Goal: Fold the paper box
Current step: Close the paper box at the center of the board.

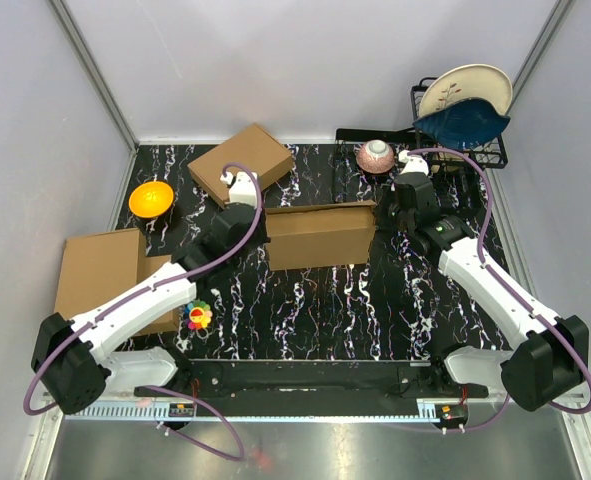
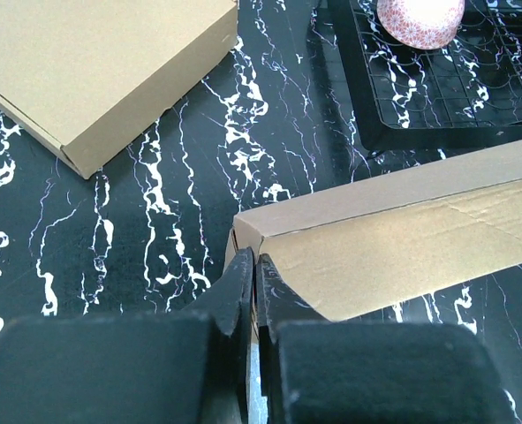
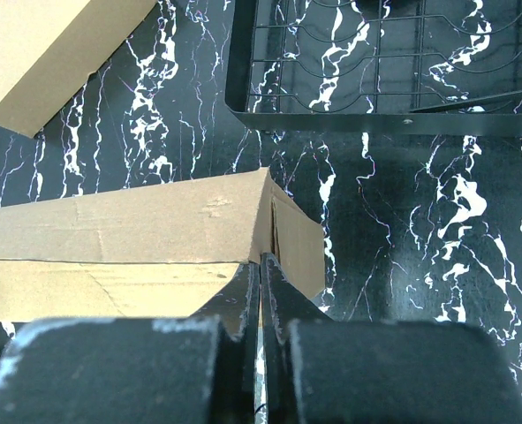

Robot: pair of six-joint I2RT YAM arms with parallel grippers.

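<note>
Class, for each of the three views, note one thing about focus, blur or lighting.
Top external: sharp throughout and evenly lit, with no hard shadows. Left wrist: the left gripper is a blurred dark mass up close, while the paper box and the table behind it are crisp. Right wrist: the right gripper blurs likewise, and the box beyond it stays sharp.

the top view looks down from high above the near edge over the whole black marbled table [image 1: 315, 310]. both wrist views sit low and close, facing far, at opposite ends of the long brown corrugated cardboard box [image 2: 402, 238]; they share it and the black wire rack [image 3: 375, 121].
</note>
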